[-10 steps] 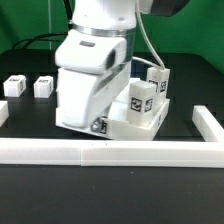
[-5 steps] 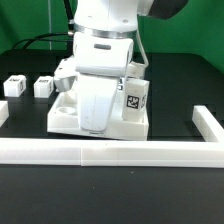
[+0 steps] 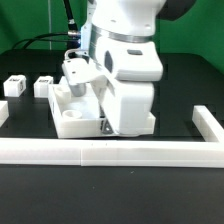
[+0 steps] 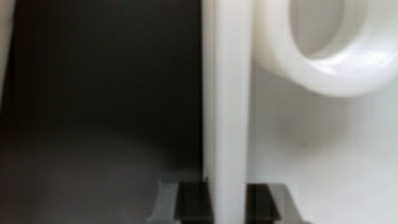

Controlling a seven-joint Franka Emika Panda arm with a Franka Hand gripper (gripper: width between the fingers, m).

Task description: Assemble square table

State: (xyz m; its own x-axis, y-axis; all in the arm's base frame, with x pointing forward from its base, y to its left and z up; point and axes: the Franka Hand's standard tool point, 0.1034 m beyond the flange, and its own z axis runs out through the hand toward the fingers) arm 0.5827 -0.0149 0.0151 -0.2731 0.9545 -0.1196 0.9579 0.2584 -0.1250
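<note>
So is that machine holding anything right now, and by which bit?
Yes: the end effector is clamped on the white square tabletop, pinching its raised rim beside a round corner hole.

light: bright, even | shadows: faint | exterior view: sharp | wrist view: close, blurred, whites glaring

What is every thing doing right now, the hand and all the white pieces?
Tabletop: lying flat, rim gripped by the hand.
Hand: shut on the tabletop's rim.
Two loose legs: apart from the tabletop, untouched.
Leg on the tabletop: standing upright.
</note>
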